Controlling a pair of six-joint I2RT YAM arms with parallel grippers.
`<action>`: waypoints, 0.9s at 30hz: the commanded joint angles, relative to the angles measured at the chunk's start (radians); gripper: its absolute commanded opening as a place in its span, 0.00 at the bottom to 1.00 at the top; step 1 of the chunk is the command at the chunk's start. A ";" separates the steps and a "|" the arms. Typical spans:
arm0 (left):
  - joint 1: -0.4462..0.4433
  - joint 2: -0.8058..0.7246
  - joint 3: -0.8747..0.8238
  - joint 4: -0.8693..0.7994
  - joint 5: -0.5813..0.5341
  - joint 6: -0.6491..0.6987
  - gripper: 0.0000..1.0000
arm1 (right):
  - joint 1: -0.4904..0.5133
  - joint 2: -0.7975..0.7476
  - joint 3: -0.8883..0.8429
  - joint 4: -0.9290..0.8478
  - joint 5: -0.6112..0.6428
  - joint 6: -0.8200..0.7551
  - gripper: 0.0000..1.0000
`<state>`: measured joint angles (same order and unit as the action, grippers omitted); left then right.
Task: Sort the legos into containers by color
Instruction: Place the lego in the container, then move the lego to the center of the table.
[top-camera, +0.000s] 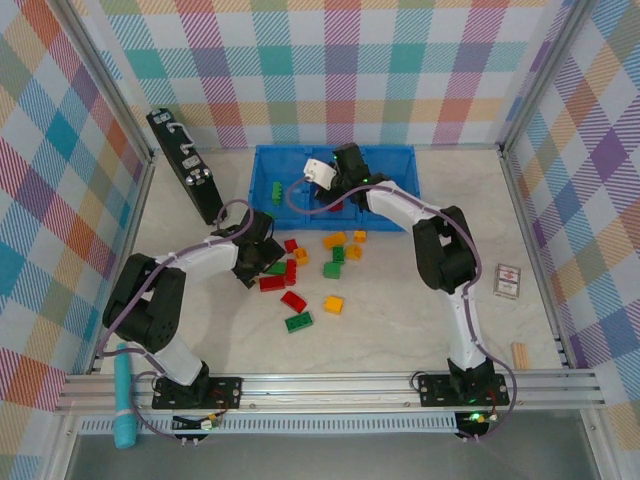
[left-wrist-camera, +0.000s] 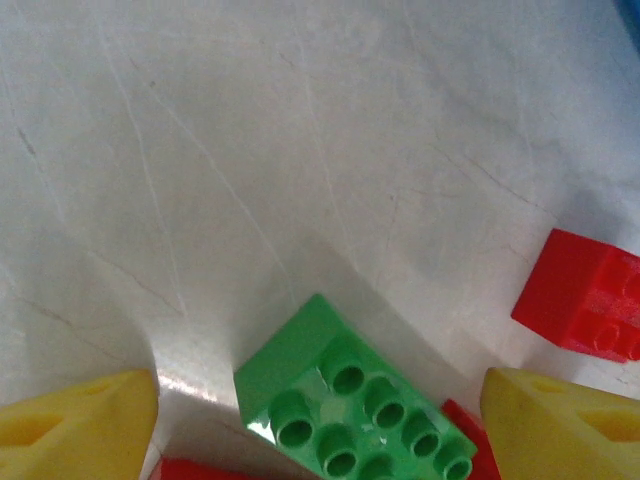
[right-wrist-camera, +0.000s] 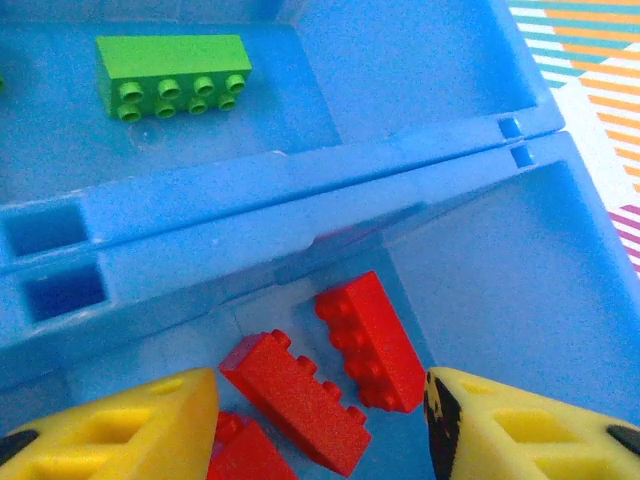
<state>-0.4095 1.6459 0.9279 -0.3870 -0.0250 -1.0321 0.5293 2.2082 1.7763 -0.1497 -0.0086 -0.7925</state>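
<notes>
My left jaws (left-wrist-camera: 320, 392) stand apart, low over the worktop (left-wrist-camera: 250, 150). A green brick (left-wrist-camera: 350, 410) lies studs-up between them with a gap on either side, so nothing is clamped yet. A red brick (left-wrist-camera: 585, 295) sits just beyond the right-hand finger, clear of it.

To the right of those jaws, the top view shows a dozen or so loose legos (top-camera: 294, 301) scattered on the worktop. They are a mix of red, green and orange-yellow, and none of them is sorted.

Further right, my right jaws (right-wrist-camera: 320, 385) hang apart inside the tray (top-camera: 395, 170), as far as I can see holding nothing. Directly under them the compartment holds at least three reds (right-wrist-camera: 370, 340), one of them tilted. Past the divider (right-wrist-camera: 250, 200), ahead of the jaws, the next compartment holds a sorted green (right-wrist-camera: 175, 72) lying flat.

I judge the job to be in its early part. A handful of bricks are in place, with red and green each given a compartment. No orange-yellow shows in the tray, and the third compartment looks bare where the arm doesn't hide it. Most of the pile is left, and the green brick under my left jaws looks like the next to go.
</notes>
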 joint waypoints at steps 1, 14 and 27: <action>-0.008 0.025 0.019 0.015 -0.029 -0.030 0.79 | 0.000 -0.072 -0.041 0.041 -0.030 0.021 0.57; -0.054 0.121 0.038 0.072 0.019 -0.079 0.66 | 0.000 -0.127 -0.089 0.026 -0.031 0.037 0.57; -0.118 0.194 0.041 0.149 0.043 -0.155 0.52 | -0.015 -0.153 -0.119 0.018 -0.038 0.044 0.58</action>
<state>-0.4831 1.7313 0.9813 -0.4801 -0.1795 -1.1339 0.5217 2.0956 1.6711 -0.1352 -0.0200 -0.7650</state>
